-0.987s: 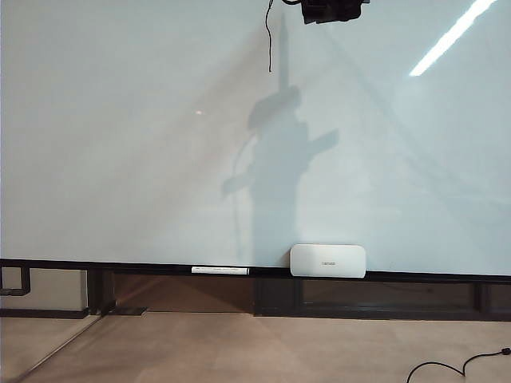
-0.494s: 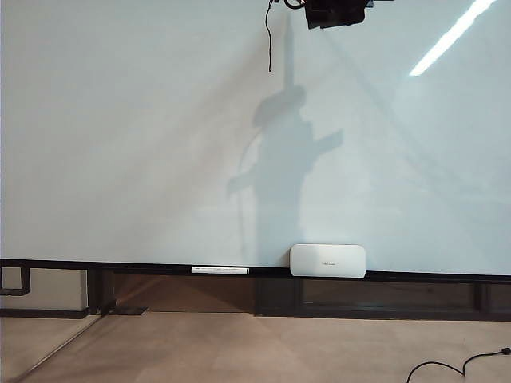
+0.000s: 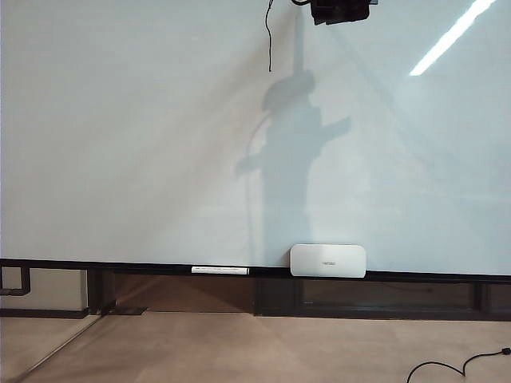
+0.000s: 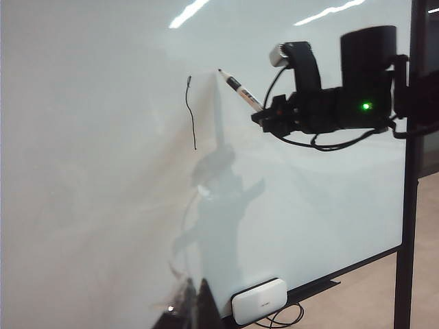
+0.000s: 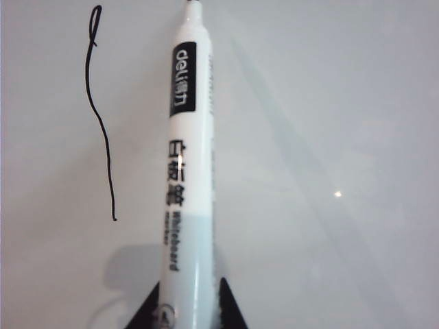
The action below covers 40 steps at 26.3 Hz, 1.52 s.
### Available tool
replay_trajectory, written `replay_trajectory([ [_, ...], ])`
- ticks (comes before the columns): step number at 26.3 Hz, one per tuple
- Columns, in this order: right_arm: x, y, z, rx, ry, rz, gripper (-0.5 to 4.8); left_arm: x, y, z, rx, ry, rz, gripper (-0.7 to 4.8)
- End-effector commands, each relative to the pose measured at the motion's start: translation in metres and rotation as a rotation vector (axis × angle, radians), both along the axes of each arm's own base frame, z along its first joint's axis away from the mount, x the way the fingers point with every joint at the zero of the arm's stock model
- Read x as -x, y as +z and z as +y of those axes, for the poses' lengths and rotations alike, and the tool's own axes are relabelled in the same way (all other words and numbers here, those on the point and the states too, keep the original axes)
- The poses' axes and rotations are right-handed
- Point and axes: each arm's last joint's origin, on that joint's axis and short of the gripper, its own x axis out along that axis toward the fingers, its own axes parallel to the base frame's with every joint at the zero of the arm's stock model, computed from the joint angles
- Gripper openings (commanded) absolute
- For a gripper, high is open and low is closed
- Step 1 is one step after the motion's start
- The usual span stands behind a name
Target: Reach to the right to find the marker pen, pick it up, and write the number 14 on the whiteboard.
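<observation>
Marker pen (image 5: 186,171) sits clamped between my right gripper (image 5: 185,312) jaws, a smooth white plastic barrel with a black label and printed lettering, its tip pointing at the whiteboard (image 3: 120,136). Whether the tip touches the glossy pale surface I cannot tell. In the left wrist view the pen (image 4: 240,90) slants up from the dark right gripper (image 4: 264,118) toward the board, just beside the one stroke drawn so far: a thin, slightly wavy black line (image 5: 103,123) with a small loop at its top, the "1" of the number. It also shows high on the board in the exterior view (image 3: 269,40).

My right arm is stretched high, its black wrist (image 3: 339,9) at the top edge of the exterior view. My left gripper shows only its dark fingertips, at the bottom of the left wrist view, so I cannot say how it stands.

Since a second ago the right wrist has shifted slightly right and up, and its shadow (image 3: 291,159) on the board has climbed with it.

A white rounded box (image 3: 327,260) rests on the dark ledge (image 3: 120,266) below.
</observation>
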Motion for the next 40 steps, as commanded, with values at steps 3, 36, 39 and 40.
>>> replay_trajectory([
  [3,-0.001,0.002,0.001,-0.013,0.002,0.001,-0.02,0.001,0.002,0.000,0.004,-0.004,-0.011,-0.06],
  [36,-0.013,-0.031,-0.003,0.019,-0.017,0.207,-0.02,0.001,0.003,0.000,0.005,0.004,-0.017,-0.06],
  [39,-0.013,-0.032,-0.003,0.022,-0.018,0.216,-0.02,0.001,0.003,0.000,0.005,0.004,-0.017,-0.06],
  [40,-0.013,-0.032,-0.003,0.023,-0.018,0.217,-0.02,0.001,0.003,0.000,0.005,0.004,-0.017,-0.06],
])
